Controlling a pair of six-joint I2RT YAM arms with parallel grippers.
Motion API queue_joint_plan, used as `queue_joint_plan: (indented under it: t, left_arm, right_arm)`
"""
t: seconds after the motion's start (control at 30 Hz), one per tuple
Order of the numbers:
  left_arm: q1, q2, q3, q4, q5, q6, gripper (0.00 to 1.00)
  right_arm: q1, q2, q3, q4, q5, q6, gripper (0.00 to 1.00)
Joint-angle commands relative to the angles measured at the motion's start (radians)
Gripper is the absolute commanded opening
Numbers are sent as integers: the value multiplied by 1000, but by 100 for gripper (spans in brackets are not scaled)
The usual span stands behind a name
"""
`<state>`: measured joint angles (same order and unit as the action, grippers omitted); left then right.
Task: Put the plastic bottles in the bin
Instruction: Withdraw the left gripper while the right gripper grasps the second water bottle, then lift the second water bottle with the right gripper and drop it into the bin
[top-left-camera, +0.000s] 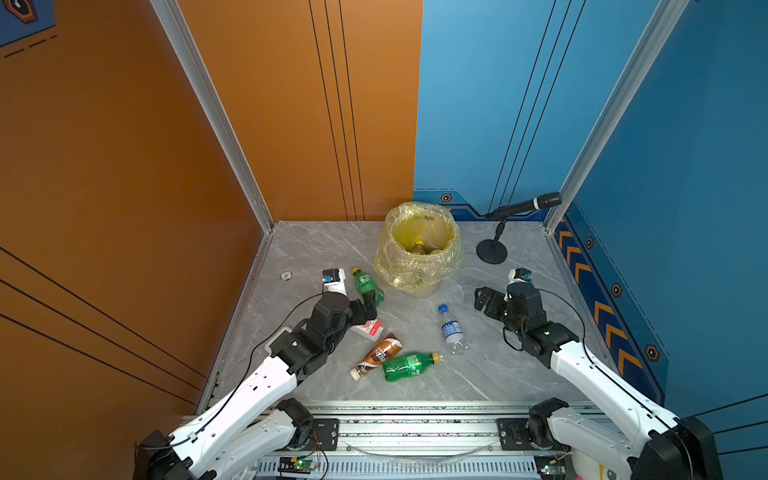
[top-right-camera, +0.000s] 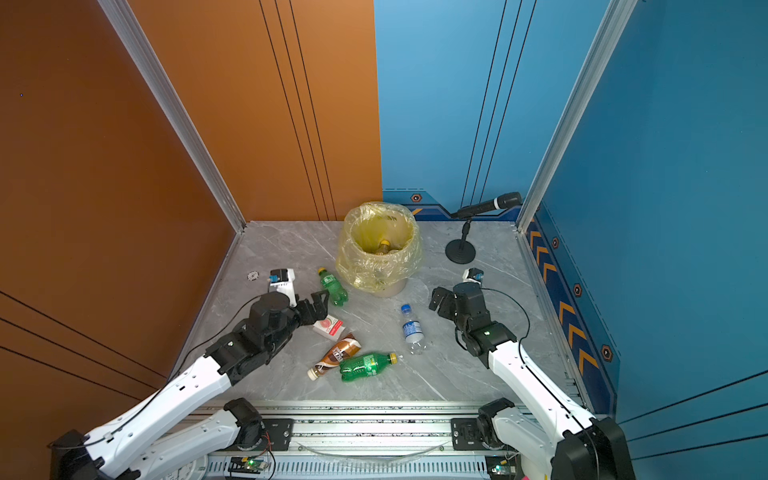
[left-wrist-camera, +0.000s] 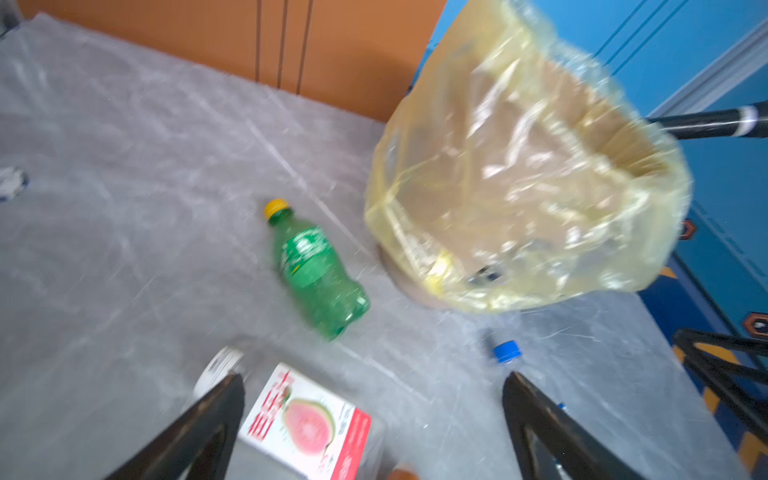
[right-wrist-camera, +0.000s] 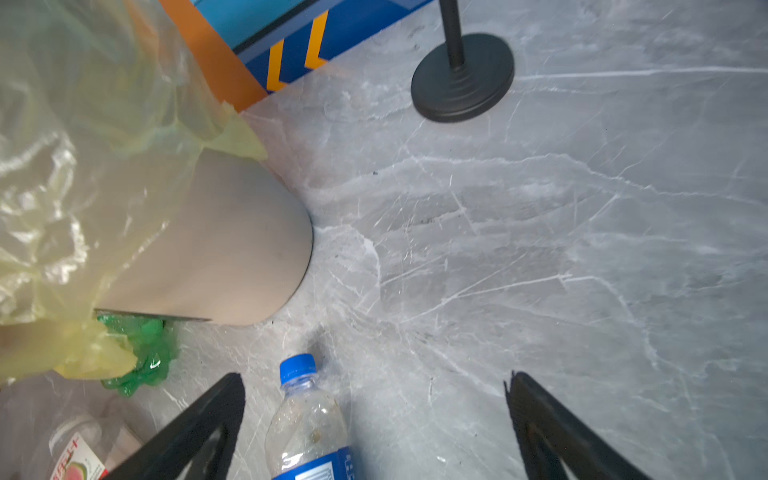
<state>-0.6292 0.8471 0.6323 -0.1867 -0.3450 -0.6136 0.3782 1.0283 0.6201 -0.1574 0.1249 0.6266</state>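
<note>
No word or number reads clearly anywhere. Squarish bottle (left-wrist-camera: 307, 419): white-and-red label with a cut guava picture, red characters beside it and small white print on the red band, all too blurred to read. Green bottle (left-wrist-camera: 316, 270): green label with a white logo, illegible. Second green bottle (top-left-camera: 409, 365): same kind of label, too small to read. Brown bottle (top-left-camera: 378, 355): white lettering on a dark patch of the sleeve, unreadable. Blue-capped bottle (right-wrist-camera: 309, 432): blue label with white print, cut off at the frame edge. Blue wall (top-left-camera: 685, 208): row of orange chevrons (top-left-camera: 602, 311) on a dark blue strip, plus orange-rimmed hexagon badges (top-left-camera: 616, 289), no text.
</note>
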Motion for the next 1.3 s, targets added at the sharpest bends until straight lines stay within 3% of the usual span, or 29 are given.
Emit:
queue_joint_plan:
  t: [0.0, 0.23, 0.43, 0.93, 1.27]
  left_arm:
    - [12, -78, -31, -68, -87, -71, 98]
    - [35, -94, -53, -102, -101, -70, 97]
    - [43, -109, -81, -101, -91, -87, 98]
    - [92, -181, -144, -128, -74, -123, 98]
    - [120, -189, -167, -128, -51, -140, 98]
  right_arm:
    - [63, 38, 28, -49, -8, 11, 100]
    - [230, 143, 27, -52, 55, 50, 100]
    - [306, 262, 53, -51, 109, 54, 99]
    - [365, 399, 59, -25, 185, 67, 60]
    - [363, 292, 38, -60, 257, 74, 51]
